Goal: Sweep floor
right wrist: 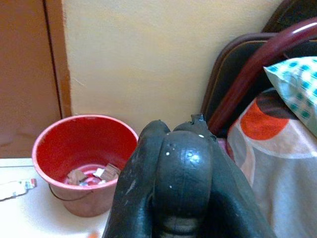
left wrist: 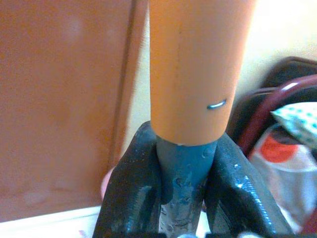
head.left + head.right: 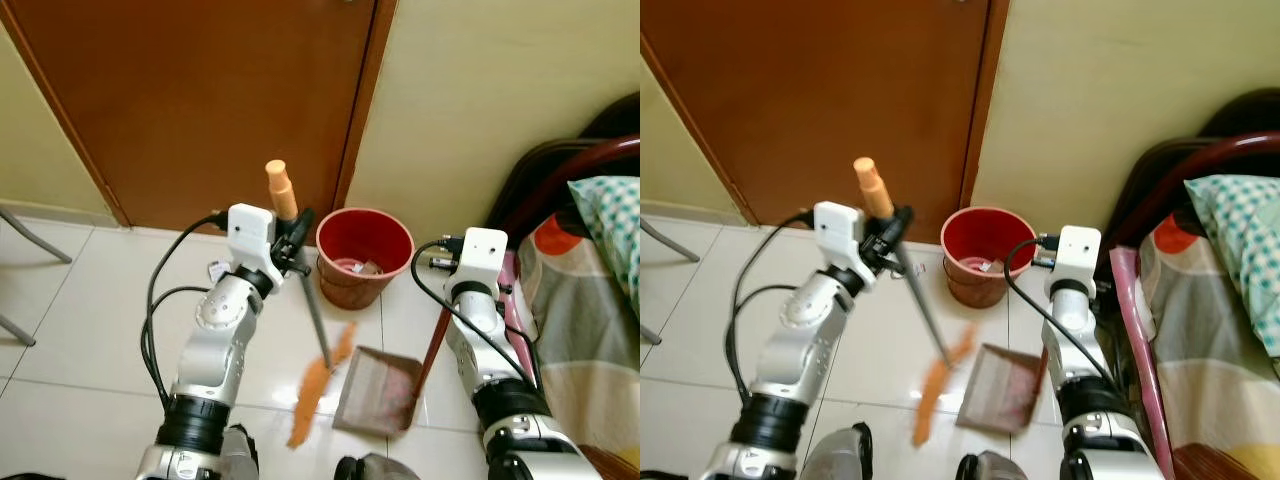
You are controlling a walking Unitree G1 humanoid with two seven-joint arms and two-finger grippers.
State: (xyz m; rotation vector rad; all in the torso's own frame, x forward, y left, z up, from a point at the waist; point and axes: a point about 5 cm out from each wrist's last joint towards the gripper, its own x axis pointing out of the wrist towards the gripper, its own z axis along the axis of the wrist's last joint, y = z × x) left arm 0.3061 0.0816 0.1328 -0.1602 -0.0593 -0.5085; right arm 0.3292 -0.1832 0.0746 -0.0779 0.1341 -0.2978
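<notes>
The left end effector (image 3: 290,243) clamps the grey shaft of the broom (image 3: 302,300) just below its orange grip, in front of the brown door (image 3: 200,100). The broom slants down to its orange bristles (image 3: 318,385) on the white tiled floor (image 3: 90,330), just left of the dustpan (image 3: 377,390). Behind them stands a red bucket (image 3: 364,255) holding scraps. The right end effector (image 1: 173,183) is closed around the dustpan's handle (image 3: 432,345), beside the bed (image 3: 590,300).
</notes>
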